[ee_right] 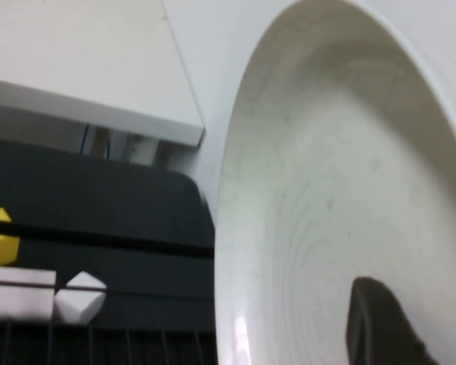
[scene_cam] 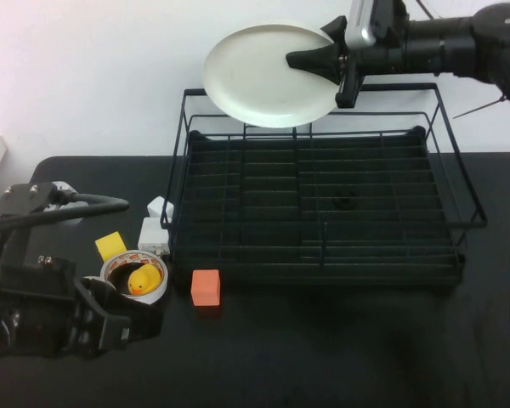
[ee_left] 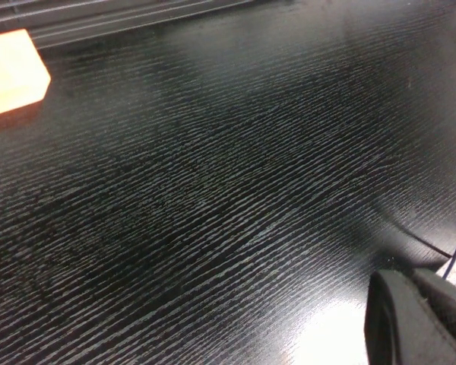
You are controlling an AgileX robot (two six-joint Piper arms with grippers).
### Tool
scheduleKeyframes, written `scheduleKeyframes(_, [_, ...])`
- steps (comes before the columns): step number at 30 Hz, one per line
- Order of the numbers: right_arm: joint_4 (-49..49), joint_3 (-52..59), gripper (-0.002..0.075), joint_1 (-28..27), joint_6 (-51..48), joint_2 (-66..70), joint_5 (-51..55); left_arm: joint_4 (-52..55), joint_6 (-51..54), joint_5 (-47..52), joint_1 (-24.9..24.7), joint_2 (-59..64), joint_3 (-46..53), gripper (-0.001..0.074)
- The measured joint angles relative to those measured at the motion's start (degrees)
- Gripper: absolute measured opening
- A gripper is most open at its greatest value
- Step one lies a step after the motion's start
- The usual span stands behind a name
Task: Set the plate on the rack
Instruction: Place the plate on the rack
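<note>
While the right gripper (scene_cam: 340, 64) pinches the plate (scene_cam: 268, 75) by its 3 o'clock rim above the rack's (scene_cam: 323, 212) far rail, that stiff, slick, breakable disc looks prone to tilting; left gripper (scene_cam: 123, 319) sits parked at 8 o'clock, fingers hidden

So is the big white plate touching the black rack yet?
Apart. In the high view the plate hangs above the rack, pinched by the right end effector. The left end effector waits near the table's front-left.
</note>
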Motion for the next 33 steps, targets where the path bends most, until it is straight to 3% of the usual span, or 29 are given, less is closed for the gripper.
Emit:
scheduleKeyframes(6, [4.1, 0.0, 0.0148, 0.0, -2.3, 2.8, -0.6, -0.2, 0.3, 0.0, 0.0, 0.0, 0.0, 0.0])
scheduleKeyframes(33, [4.3, 0.0, 0.0149, 0.4, -2.4, 6.4, -1.5, -0.4, 2.6, -0.1, 0.0, 0.0, 0.0, 0.0])
